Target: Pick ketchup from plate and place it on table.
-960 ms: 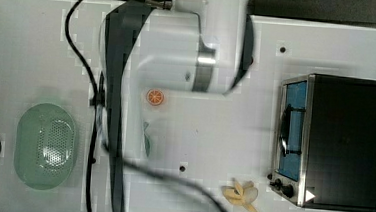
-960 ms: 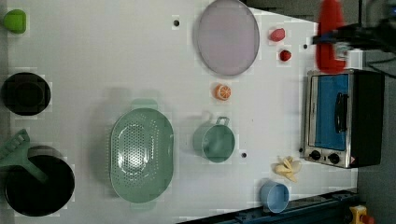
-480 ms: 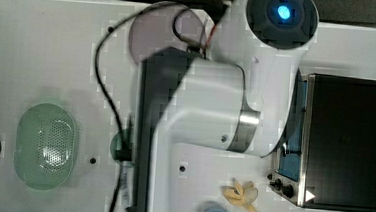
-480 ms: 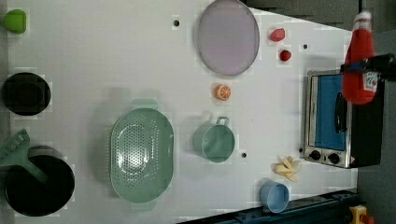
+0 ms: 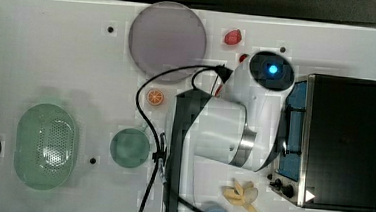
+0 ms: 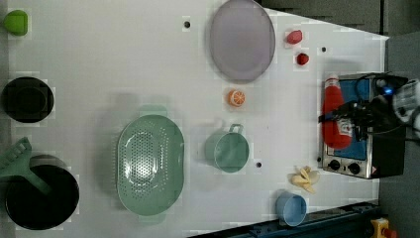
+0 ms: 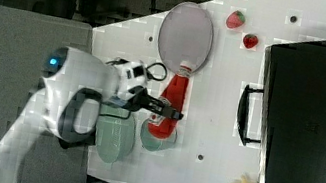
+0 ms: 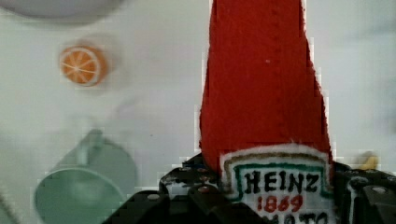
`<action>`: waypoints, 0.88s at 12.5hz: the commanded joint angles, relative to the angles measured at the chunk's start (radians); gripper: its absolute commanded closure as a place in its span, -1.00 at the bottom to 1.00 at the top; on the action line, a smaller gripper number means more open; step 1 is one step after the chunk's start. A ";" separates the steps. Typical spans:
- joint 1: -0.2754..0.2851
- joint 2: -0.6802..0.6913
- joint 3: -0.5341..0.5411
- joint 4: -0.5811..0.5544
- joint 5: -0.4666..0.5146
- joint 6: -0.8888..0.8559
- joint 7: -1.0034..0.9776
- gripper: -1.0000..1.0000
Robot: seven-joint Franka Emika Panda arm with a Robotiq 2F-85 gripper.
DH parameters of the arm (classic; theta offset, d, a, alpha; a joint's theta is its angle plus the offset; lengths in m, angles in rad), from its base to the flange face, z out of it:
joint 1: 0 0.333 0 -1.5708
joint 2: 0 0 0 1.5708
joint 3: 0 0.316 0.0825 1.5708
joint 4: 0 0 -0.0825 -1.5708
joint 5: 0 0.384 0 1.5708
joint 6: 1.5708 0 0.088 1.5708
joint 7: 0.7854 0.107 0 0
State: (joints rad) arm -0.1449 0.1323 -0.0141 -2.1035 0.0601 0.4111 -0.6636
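Carry step: gripper (image 7: pixel 167 111) clamped on the ketchup bottle (image 7: pixel 168 105), held in the air off the plate (image 7: pixel 185 37). Next, probably: lower it flat onto bare table (image 6: pixel 124 64), away from mug (image 6: pixel 227 150) and orange slice (image 6: pixel 236 97)

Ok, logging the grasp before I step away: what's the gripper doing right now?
Gripper: closed on the ketchup bottle, held up off the table.
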 commanded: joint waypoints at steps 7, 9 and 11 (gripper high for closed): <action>0.016 0.122 0.020 -0.131 0.011 0.309 0.046 -0.19; 0.017 0.157 0.022 -0.131 0.011 0.347 0.046 -0.19; 0.018 0.165 0.022 -0.131 0.011 0.383 0.046 -0.25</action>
State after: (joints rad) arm -0.1400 0.3379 0.0072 -2.2500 0.0652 0.7563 -0.6572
